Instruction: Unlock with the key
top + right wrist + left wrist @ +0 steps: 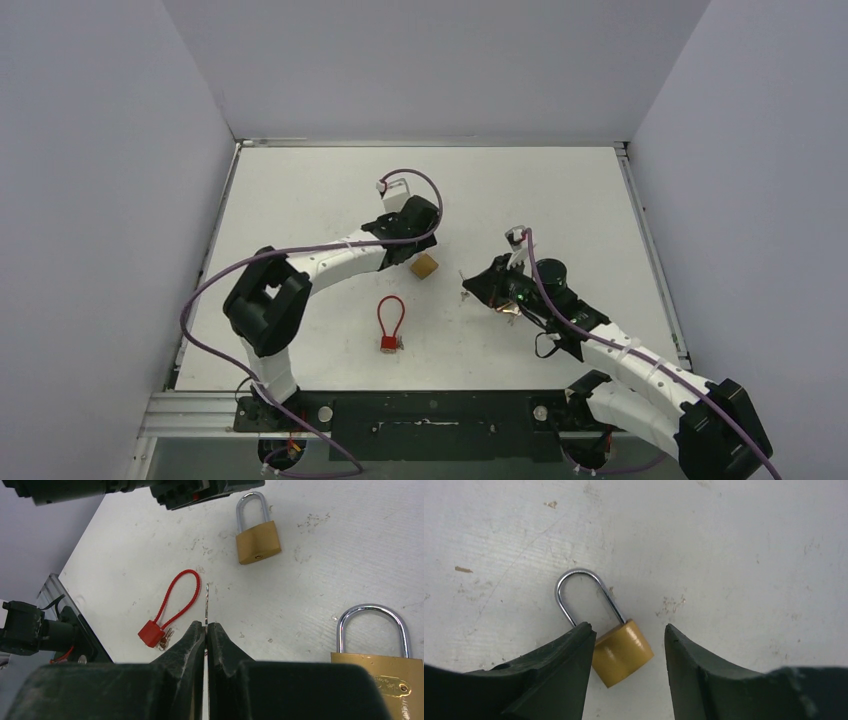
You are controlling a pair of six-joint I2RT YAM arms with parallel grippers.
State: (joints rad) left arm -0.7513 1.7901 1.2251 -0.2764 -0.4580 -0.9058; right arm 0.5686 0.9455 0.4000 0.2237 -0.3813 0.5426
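A small brass padlock [425, 265] with a steel shackle lies flat on the white table. In the left wrist view the padlock [621, 652] sits between the fingers of my left gripper [627, 627], which is open. The left finger is right beside the brass body and the right finger stands apart from it. My right gripper [206, 625] is shut on a thin metal key [207, 602], whose blade sticks out forward above the table. The small padlock [257, 541] lies ahead of the key. In the top view my right gripper [480, 285] is to the right of the padlock.
A red cable lock [389, 322] with small keys at its body [150, 632] lies near the table's front. A larger brass padlock [382, 655] lies close to the right of my right gripper. The table's near edge and metal rail [200, 405] are at the front.
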